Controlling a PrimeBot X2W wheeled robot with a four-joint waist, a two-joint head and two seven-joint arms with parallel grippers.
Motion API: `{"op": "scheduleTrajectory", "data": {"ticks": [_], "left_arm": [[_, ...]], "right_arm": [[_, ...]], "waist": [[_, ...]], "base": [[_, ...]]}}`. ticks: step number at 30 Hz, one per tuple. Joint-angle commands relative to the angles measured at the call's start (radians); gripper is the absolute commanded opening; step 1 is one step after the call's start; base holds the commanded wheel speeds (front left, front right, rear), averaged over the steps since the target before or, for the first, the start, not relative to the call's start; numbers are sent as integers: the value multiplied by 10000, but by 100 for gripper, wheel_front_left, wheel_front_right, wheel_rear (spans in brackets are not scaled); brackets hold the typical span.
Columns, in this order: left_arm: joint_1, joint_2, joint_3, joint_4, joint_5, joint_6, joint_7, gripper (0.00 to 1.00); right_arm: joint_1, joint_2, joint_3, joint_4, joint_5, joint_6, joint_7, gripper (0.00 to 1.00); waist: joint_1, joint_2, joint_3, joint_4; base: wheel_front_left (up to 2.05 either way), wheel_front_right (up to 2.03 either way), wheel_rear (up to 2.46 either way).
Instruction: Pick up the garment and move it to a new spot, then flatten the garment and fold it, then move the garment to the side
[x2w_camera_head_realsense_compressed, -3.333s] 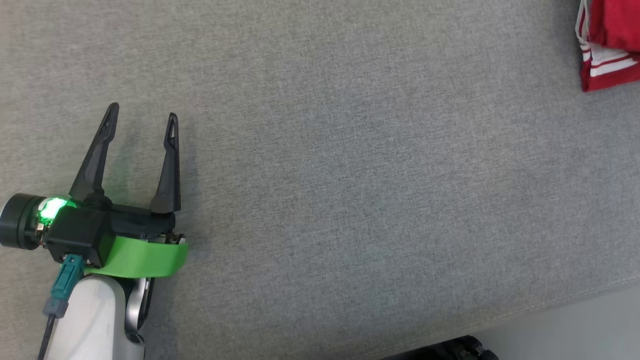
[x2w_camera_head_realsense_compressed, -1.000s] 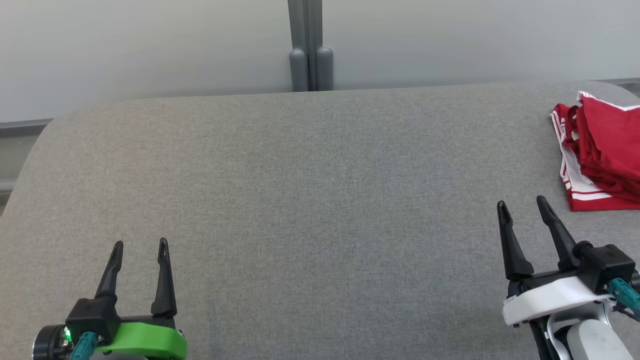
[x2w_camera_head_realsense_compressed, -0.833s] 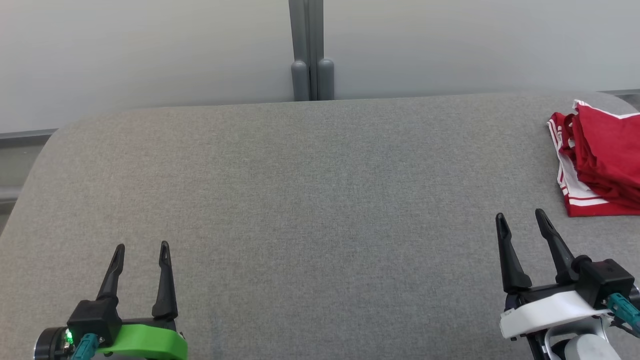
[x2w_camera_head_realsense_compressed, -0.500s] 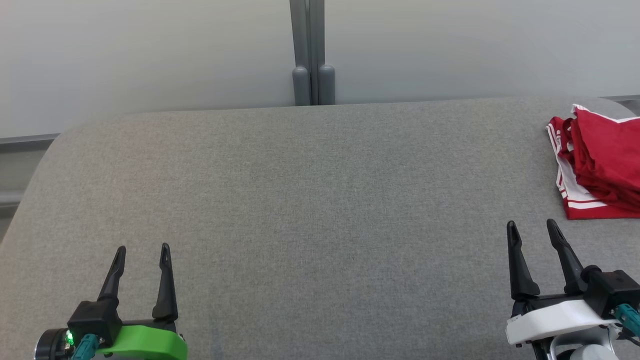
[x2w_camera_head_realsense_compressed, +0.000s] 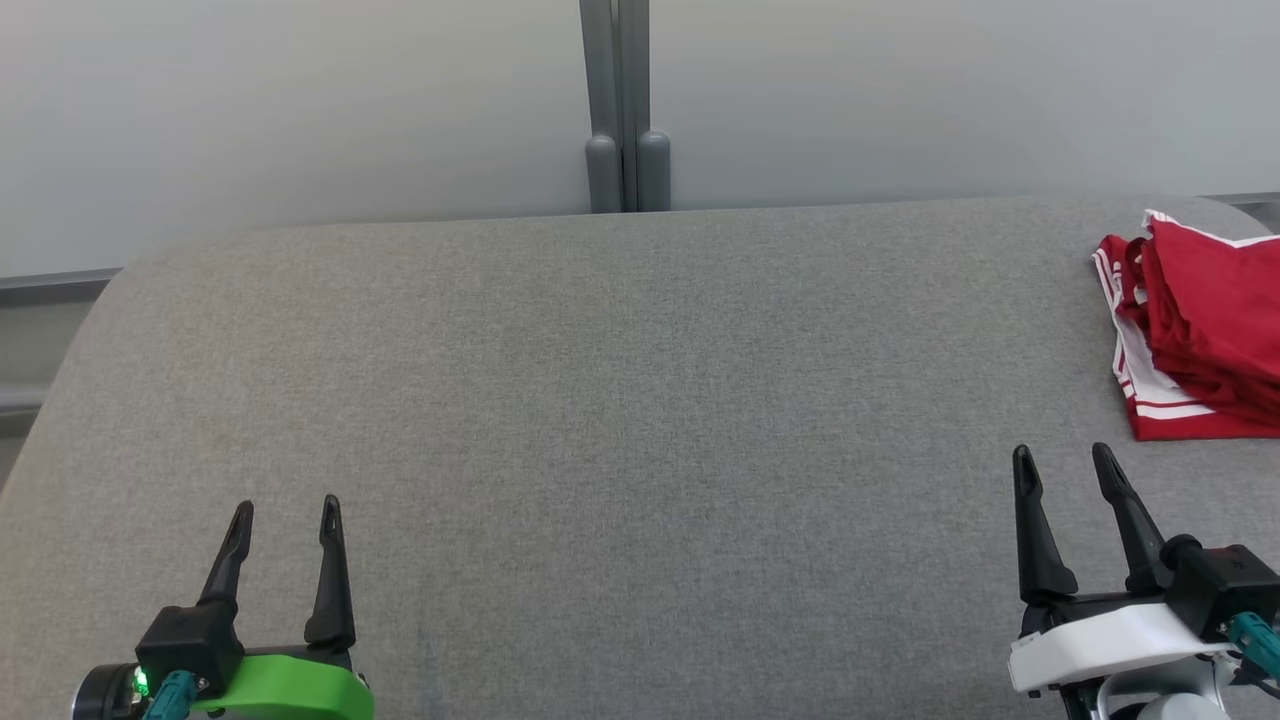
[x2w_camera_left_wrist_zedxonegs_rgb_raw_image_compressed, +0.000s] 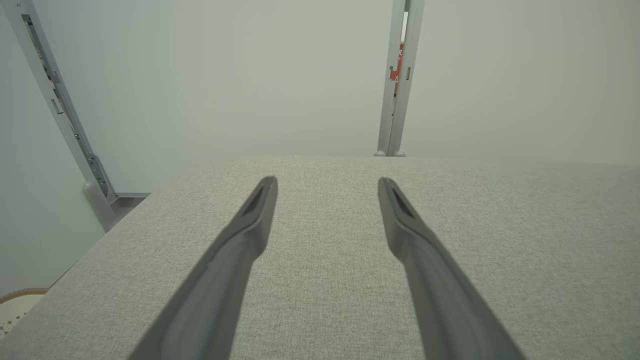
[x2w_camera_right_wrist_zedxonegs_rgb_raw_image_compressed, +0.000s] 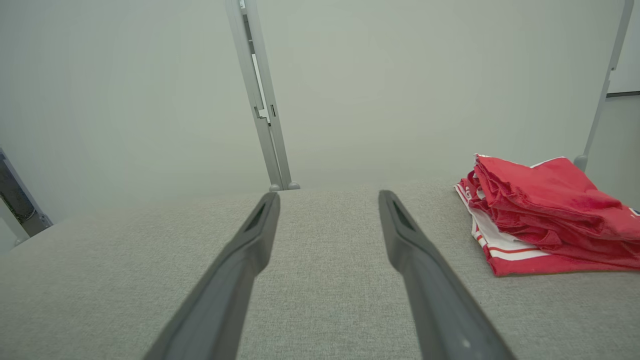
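Garment (x2w_camera_head_realsense_compressed: 1210, 320) folded, right side cut off — left hand (x2w_camera_head_realsense_compressed: 287, 503), right hand (x2w_camera_head_realsense_compressed: 1061, 449) both spread apart.

Through the head cam I had the grey desk (x2w_camera_head_realsense_compressed: 620, 400) stretching out in front of me. My left tool (x2w_camera_head_realsense_compressed: 287, 505) sat low at the near left, jaws spread and empty, and my right tool (x2w_camera_head_realsense_compressed: 1062, 452) at the near right was the same. The red garment (x2w_camera_head_realsense_compressed: 1210, 320) with white stripes lay in a folded heap just beyond the right tool, at the desk's right side.
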Motion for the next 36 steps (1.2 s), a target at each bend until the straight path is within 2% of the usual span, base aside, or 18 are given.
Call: {"op": "scheduleTrajectory", "data": {"ticks": [1, 3, 4, 9, 36], "left_arm": [[69, 89, -13, 10, -79, 55, -24, 100], [54, 98, -3, -21, -85, 66, -24, 100], [-1, 17, -4, -10, -50, 8, 0, 0], [87, -108, -20, 431, -74, 5, 69, 0], [-401, -265, 398, 424, -4764, -222, 1300, 0]], "right_arm": [[112, 8, 7, 3, -88, -18, -27, 100], [112, 20, 5, 16, -81, -18, -27, 100], [1, 19, 8, 15, 0, 0, 0, 0], [130, 140, 50, 413, 45, 2, 17, 0], [-499, 112, -128, 880, 4767, -2, 1143, 0]], "waist": [[1, 0, 10, 9], [1, 0, 18, 21], [1, 0, 18, 21], [1, 0, 20, 22], [1, 0, 58, -25]], "base": [[0, 0, 0], [0, 0, 0], [0, 0, 0], [0, 0, 0], [0, 0, 0]]}}
